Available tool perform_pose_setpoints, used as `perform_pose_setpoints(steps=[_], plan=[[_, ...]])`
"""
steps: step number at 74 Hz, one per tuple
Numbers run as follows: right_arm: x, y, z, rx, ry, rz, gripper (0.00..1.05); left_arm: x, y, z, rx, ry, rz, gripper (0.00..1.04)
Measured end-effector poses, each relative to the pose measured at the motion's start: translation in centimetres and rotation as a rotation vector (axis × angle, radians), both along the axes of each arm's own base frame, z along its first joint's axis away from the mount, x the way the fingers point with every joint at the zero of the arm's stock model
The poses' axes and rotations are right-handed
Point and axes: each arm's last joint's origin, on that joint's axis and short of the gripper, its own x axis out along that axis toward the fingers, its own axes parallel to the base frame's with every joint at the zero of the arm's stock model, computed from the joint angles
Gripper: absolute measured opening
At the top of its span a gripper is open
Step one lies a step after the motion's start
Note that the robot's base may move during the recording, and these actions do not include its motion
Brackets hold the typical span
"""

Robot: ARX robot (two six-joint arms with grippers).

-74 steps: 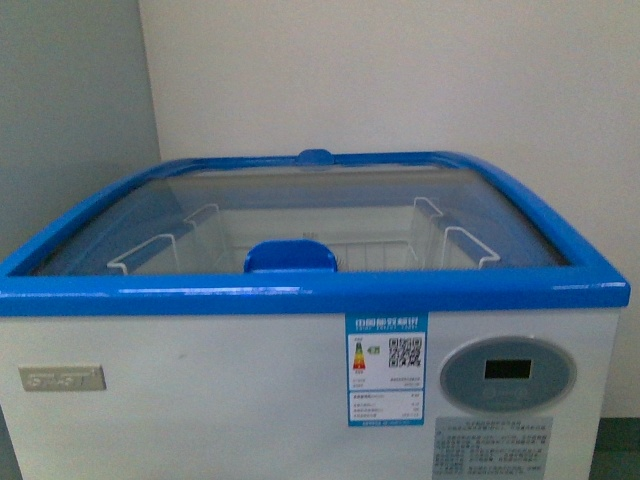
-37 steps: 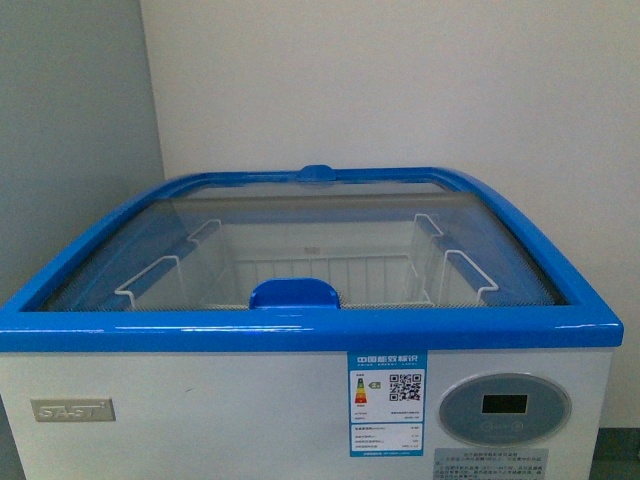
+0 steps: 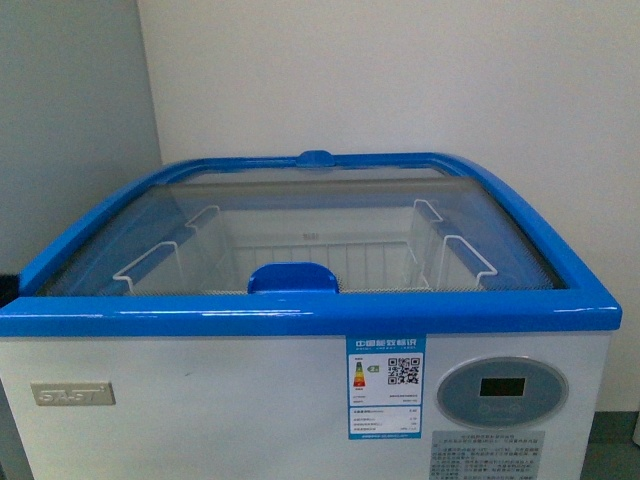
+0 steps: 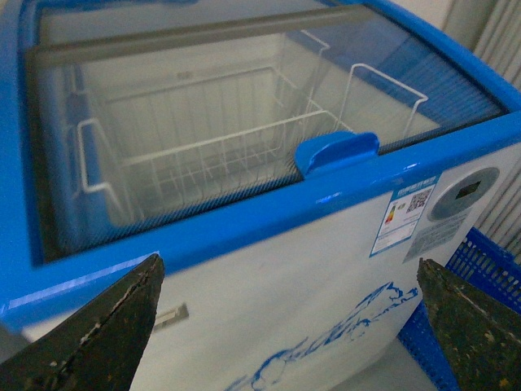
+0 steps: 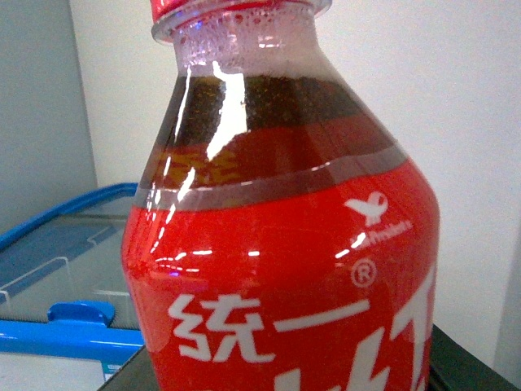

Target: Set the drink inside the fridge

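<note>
**Drink clamped in the right gripper, fridge lid shut**

The drink (image 5: 285,244), a small clear plastic bottle with a red screw cap, dark reddish-brown liquid and a red label with white characters, stands upright and fills the right wrist view. The right gripper (image 5: 285,381) is clamped on its lower body. Only dark finger parts (image 5: 468,362) show at the bottle's flanks. A corner of the fridge lies behind the bottle, well apart from it.

In the front view the fridge (image 3: 200,420), a white chest cooler with a bright blue top rim, stands against a pale wall (image 3: 400,80). Its curved glass sliding lid (image 3: 300,215) is closed. The lid's rounded blue handle (image 3: 292,278) sits at 6 o'clock on the lid. White wire baskets (image 3: 150,262) hang beneath the glass at 9 and 3 o'clock. No bottle is visible inside. On the white front, a blue-bordered energy label (image 3: 385,385) sits at 6 o'clock, an oval grey display panel (image 3: 500,390) at 5 o'clock, and a silver brand plate (image 3: 72,393) at 7 o'clock.

The left gripper (image 4: 289,265) hangs before the fridge's front, its dark fingers (image 4: 106,334) spread wide with nothing between them. A blue line decal (image 4: 326,358) marks the white panel, and a blue plastic crate (image 4: 480,273) stands just beside the fridge.
</note>
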Motion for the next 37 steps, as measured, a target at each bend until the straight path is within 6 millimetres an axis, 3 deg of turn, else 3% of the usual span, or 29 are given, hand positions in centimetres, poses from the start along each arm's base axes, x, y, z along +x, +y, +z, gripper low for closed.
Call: perform_pose_setpoints(steps=[15, 37], plan=[[0.0, 0.0, 0.0, 0.000, 0.000, 0.000, 0.42, 4.3, -2.6, 2.4, 0.107, -0.100, -0.139, 0.97], [0.0, 0.0, 0.0, 0.000, 0.000, 0.000, 0.42, 9.3, -6.9, 3.8, 0.244, -0.206, -0.327, 0.97]])
